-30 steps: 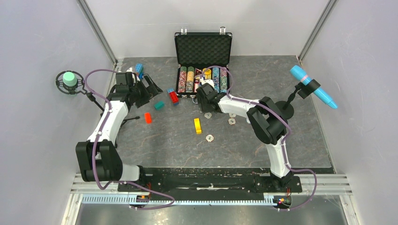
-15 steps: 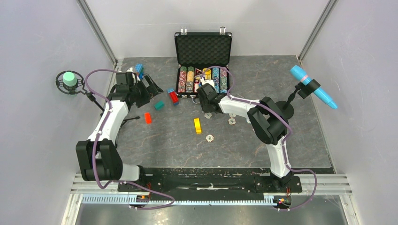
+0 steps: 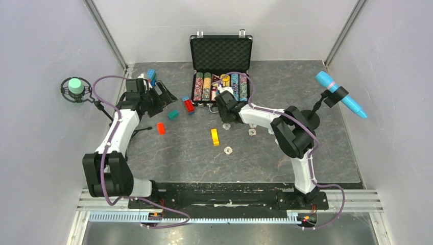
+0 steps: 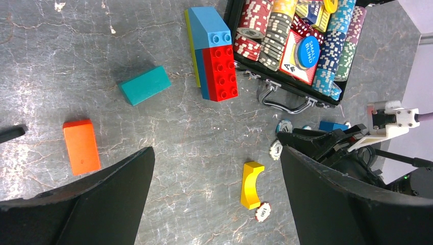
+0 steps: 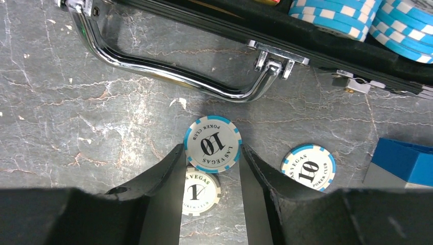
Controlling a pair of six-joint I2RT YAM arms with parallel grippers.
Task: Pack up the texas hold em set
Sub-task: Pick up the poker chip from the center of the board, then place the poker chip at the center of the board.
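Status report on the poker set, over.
Right end effector shut on 10 chip beside handle. Left end effector open, empty. Case open, chips loose on table.

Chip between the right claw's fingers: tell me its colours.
The chip: white, light-blue edge marks, black 10; right wrist view.

Left fingers point(image 4: 76, 204) spread, right fingers point(image 5: 158, 189) pinched

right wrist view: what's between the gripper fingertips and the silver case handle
The right gripper pinches a blue-edged 10 chip; past that chip, only bare table up to the handle. The right wrist view shows it.
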